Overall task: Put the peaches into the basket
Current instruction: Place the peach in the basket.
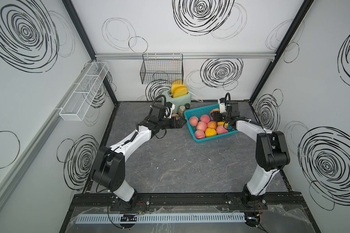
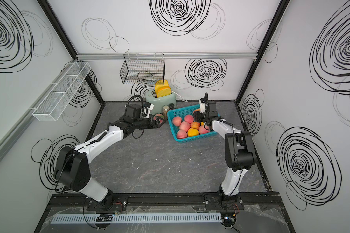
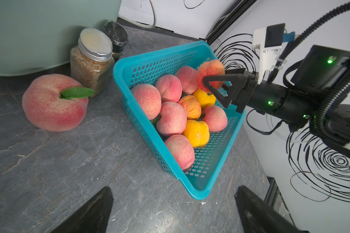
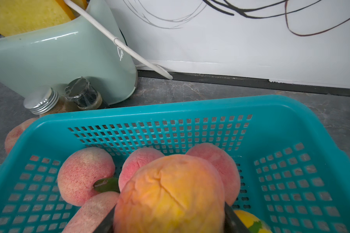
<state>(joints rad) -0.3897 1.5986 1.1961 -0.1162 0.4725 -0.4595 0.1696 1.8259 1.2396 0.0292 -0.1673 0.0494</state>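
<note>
Right gripper (image 3: 214, 75) clamped on orange-red peach (image 3: 210, 67) — held above basket (image 3: 129, 66), over pile. Other peaches (image 3: 171, 119) heaped inside basket. One leafed pink peach (image 3: 55, 102) on tabletop (image 3: 69, 161) outside basket, beside granule jar (image 3: 91, 60). Left gripper (image 3: 174, 213) — jaws wide apart, empty, just outside basket.

Overhead pair looks down; wrist views closely share the basket (image 3: 160, 52).
</note>
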